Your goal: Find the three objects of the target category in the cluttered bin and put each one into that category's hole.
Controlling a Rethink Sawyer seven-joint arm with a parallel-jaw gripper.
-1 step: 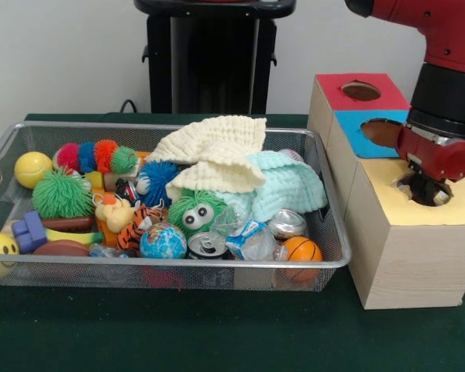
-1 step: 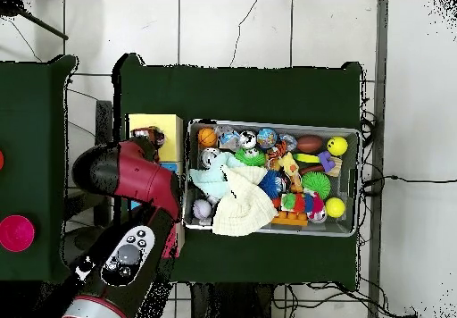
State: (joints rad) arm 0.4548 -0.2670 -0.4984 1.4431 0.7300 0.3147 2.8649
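At the right of the front view my hand point(image 1: 428, 188) dips into the round hole of the yellow-topped wooden box point(image 1: 407, 248); how far open it is I cannot tell. Left of it, the wire mesh bin point(image 1: 178, 271) brims with fuzzy balls, cans point(image 1: 208, 245) and knitted cloths point(image 1: 213, 151) draped over them. Bare green surface point(image 1: 217, 333) spreads along the bottom.

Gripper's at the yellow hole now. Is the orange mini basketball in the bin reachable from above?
Probably yes. The orange mini basketball lies uncovered in the bin's corner; nothing lies over it, though the mesh walls crowd it.

Green tbl cloth point(image 1: 217, 333), white tile floor point(image 2: 268, 29), pink round bowl point(image 2: 16, 232).
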